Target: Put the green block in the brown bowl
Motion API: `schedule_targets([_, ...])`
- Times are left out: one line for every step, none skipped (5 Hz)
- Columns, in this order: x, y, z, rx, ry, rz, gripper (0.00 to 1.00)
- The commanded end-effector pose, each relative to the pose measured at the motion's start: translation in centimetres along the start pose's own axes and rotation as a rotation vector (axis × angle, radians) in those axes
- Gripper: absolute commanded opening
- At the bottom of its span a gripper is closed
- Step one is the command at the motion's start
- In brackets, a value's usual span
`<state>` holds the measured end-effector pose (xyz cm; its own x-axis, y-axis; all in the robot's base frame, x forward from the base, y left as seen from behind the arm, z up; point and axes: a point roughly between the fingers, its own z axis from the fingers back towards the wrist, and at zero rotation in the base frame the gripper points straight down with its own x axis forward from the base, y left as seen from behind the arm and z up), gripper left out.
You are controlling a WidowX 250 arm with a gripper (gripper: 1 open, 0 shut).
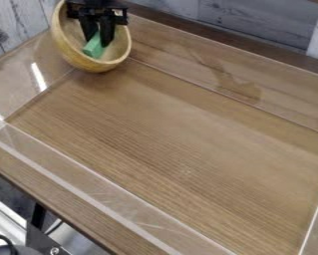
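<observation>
At the table's far left corner, the gripper (96, 22) hangs over the bowl (71, 58), jaws pinching the green block (95, 43), which tilts down inside the rim. Transport looks finished; what remains, I judge, is letting go and lifting clear.

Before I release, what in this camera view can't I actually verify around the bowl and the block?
- Gripper: its fingers merge into a dark blur, so the contact with the green block is not resolvable.
- Whether the block's lower end touches the floor of the brown bowl: hidden by the near rim.
- Bowl's far rim: covered by the gripper.
- Arm above the gripper: cut off by the top edge.
</observation>
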<state>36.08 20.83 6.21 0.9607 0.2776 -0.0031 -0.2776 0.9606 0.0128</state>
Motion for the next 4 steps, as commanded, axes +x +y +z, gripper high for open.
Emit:
schedule_targets([0.8,0.2,-0.9,0.016,-0.020,0.018,0.00])
schedule_targets([1.0,0.1,-1.8,0.022,-0.008,0.022,0.00])
schedule_targets([1.1,0.0,-2.8,0.027,0.004,0.027,0.00])
schedule_targets([1.3,0.0,-3.7,0.032,0.016,0.031,0.00])
